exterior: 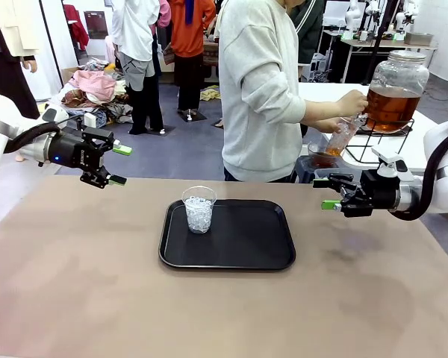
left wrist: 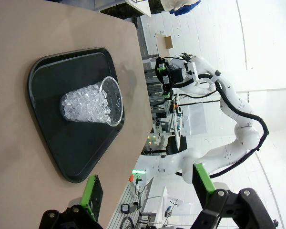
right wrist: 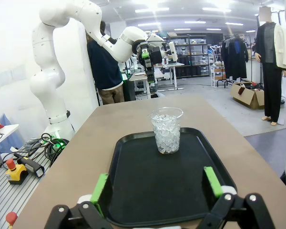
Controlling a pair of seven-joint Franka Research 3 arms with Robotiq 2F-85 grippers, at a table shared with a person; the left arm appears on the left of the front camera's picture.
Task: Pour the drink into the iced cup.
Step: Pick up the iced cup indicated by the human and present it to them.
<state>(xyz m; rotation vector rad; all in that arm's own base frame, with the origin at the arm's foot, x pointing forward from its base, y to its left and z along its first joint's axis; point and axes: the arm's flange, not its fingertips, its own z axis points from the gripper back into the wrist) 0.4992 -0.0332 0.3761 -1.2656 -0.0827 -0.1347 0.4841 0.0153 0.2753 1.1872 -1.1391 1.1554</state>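
Observation:
The iced cup is a clear plastic cup full of ice, standing upright at the left of a black tray. It also appears in the left wrist view and the right wrist view. Behind the table a person holds a clear cup under a glass dispenser jar of amber drink. My left gripper hangs open above the table's far left, well away from the cup. To the right of the tray, my right gripper is open and holds nothing.
The tray lies mid-table on the brown tabletop. The jar stands on a wire rack on a white table behind the right arm. Clothed mannequins stand farther back.

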